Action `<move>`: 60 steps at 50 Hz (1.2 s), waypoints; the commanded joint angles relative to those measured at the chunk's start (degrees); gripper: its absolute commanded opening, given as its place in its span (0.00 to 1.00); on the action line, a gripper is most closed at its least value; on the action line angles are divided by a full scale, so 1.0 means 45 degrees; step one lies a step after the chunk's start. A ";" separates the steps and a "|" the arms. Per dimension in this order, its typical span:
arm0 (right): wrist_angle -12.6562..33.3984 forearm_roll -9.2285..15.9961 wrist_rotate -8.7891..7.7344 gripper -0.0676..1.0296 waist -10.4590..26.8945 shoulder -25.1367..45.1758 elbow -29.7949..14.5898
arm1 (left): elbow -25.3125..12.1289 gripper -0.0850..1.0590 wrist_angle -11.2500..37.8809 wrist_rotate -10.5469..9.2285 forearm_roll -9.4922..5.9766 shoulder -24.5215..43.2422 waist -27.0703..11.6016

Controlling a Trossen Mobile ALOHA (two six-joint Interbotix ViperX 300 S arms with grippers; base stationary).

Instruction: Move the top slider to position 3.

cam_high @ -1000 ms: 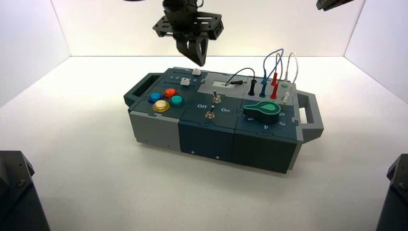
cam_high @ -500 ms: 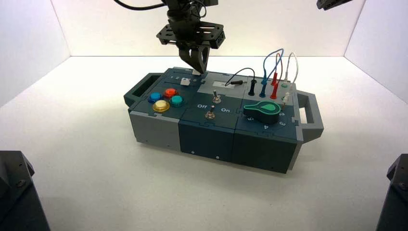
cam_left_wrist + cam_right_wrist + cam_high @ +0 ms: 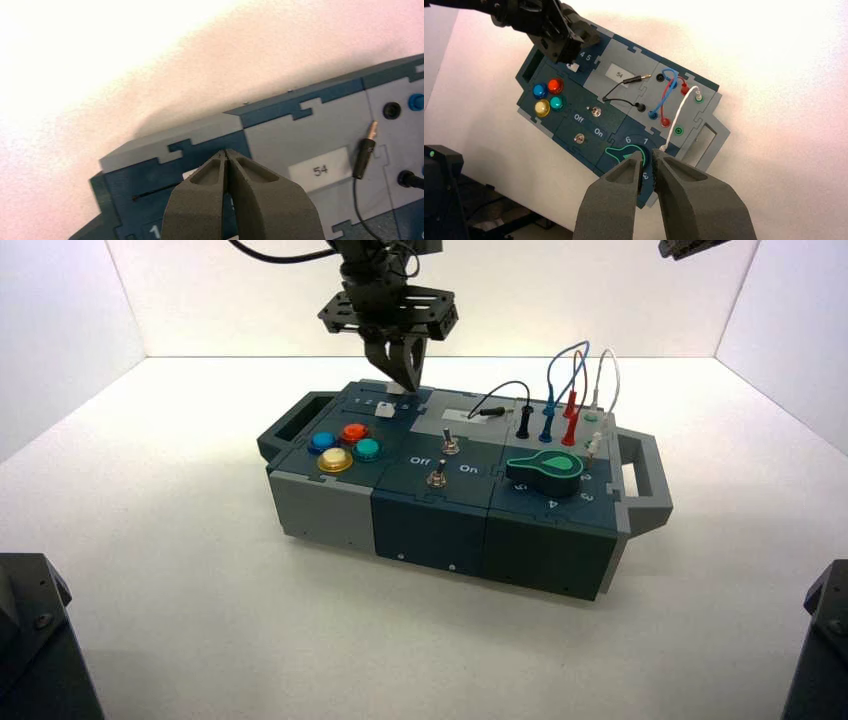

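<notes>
The top slider [image 3: 396, 388] is a small white knob on the dark teal panel at the box's far left end, mostly hidden behind my left gripper. In the left wrist view only a white sliver of it [image 3: 189, 174] shows beside the finger. My left gripper [image 3: 401, 381] is shut, fingers pressed together, with its tips [image 3: 226, 152] down at the slot right at the knob. My right gripper [image 3: 647, 154] is slightly open and empty. It is parked high, off to the right of the box.
A second white slider [image 3: 384, 410] sits nearer the coloured push-buttons [image 3: 343, 446]. Two toggle switches [image 3: 443, 460], a green knob [image 3: 545, 468] and plugged wires [image 3: 560, 390] fill the box's middle and right. A label reads 54 [image 3: 320, 171].
My left gripper came down from above the box to the top slider's slot, then shifted a little left along it; the white knob appears to have moved left with it. The right arm stayed still.
</notes>
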 commanded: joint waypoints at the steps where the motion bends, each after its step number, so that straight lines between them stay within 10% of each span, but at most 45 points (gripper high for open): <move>1: -0.0039 0.0039 -0.0020 0.17 -0.0059 0.0000 -0.0391 | -0.0391 0.05 0.0020 0.0078 0.0059 -0.0234 0.0195; 60: -0.0176 -0.0020 -0.0039 0.17 -0.0059 0.0000 -0.0254 | -0.1387 0.05 0.0879 0.0098 0.0078 -0.0273 0.0059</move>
